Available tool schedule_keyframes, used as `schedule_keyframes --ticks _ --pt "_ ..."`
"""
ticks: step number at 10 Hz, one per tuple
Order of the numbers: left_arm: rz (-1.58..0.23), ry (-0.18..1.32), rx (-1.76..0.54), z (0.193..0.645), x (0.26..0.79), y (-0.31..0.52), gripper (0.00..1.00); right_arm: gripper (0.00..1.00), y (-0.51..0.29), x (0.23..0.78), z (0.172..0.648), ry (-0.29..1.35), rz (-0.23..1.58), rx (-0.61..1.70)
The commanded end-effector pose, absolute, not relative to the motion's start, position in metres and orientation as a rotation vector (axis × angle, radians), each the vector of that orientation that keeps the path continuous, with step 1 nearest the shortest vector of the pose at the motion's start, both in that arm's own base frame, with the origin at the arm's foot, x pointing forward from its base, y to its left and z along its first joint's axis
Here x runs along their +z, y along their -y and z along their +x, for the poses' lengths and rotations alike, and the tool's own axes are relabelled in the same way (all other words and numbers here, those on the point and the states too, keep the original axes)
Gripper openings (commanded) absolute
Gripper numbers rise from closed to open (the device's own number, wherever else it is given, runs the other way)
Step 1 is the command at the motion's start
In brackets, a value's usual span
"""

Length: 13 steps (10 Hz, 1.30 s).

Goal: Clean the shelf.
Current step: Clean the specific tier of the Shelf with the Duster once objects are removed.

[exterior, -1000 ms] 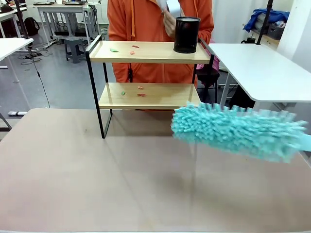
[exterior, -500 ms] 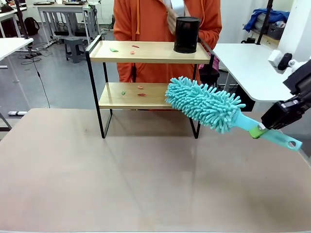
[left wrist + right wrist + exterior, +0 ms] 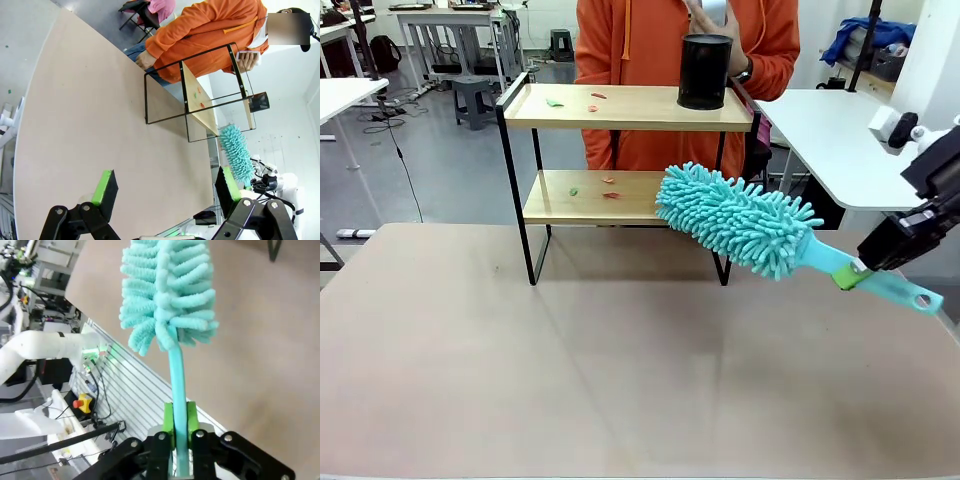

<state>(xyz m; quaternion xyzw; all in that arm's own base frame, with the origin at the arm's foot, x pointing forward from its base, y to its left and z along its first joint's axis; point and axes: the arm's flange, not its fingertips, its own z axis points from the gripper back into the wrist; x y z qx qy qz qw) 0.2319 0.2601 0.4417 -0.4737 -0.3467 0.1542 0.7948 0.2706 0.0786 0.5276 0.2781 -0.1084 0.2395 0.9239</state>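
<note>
The shelf (image 3: 630, 108) stands at the far side of the brown table, sideways in the left wrist view (image 3: 200, 102). Small green and red scraps (image 3: 554, 102) lie on its top board, more scraps (image 3: 610, 182) on the lower board. A black cup (image 3: 705, 71) stands at the top board's right end. My right gripper (image 3: 855, 272) is shut on the handle of a teal fluffy duster (image 3: 735, 220), whose head hangs by the lower board's right end. The wrist view shows the same grip (image 3: 177, 432) below the duster head (image 3: 167, 295). My left gripper (image 3: 165, 187) is open over the table.
A person in an orange hoodie (image 3: 650, 40) stands behind the shelf, a hand holding something pale above the cup. A white table (image 3: 850, 140) stands at the right, another (image 3: 340, 95) at far left. The brown table (image 3: 570, 370) spreads in front of the shelf.
The duster has swung up from low at the right and moved left, toward the lower board's right end. The person has shifted to the right behind the shelf.
</note>
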Motion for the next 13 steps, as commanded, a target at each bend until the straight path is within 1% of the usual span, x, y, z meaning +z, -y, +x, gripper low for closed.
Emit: schedule_keyframes --ticks 1,2,3,4,6,7,9,10,12,13 --pt "-1.028 0.773 0.314 0.233 0.442 -0.259 1.00 0.12 -0.108 0.525 0.292 0.260 0.540 0.483" --pt "-1.028 0.773 0.314 0.233 0.442 -0.259 1.00 0.12 -0.123 0.522 0.307 0.260 0.506 0.451" --pt "-1.028 0.773 0.314 0.233 0.442 -0.259 1.00 0.00 -0.133 0.520 0.318 0.256 0.482 0.411" --pt "-1.028 0.773 0.314 0.233 0.442 -0.259 1.00 0.00 -0.142 0.518 0.327 0.270 0.447 0.370" --pt "-1.028 0.773 0.314 0.233 0.442 -0.259 1.00 0.00 -0.157 0.514 0.342 0.349 0.416 0.275" --pt "-1.028 0.773 0.314 0.233 0.442 -0.259 1.00 0.00 -0.164 0.508 0.353 0.345 0.380 0.225" --pt "-1.028 0.773 0.314 0.233 0.442 -0.259 1.00 0.00 -0.177 0.502 0.371 0.426 0.364 0.136" --pt "-1.028 0.773 0.314 0.233 0.442 -0.259 1.00 0.00 -0.185 0.497 0.378 0.420 0.352 0.124" --pt "-1.028 0.773 0.314 0.233 0.442 -0.259 1.00 0.00 -0.200 0.490 0.389 0.458 0.358 0.097" --pt "-1.028 0.773 0.314 0.233 0.442 -0.259 1.00 0.00 -0.209 0.484 0.394 0.442 0.360 0.108"
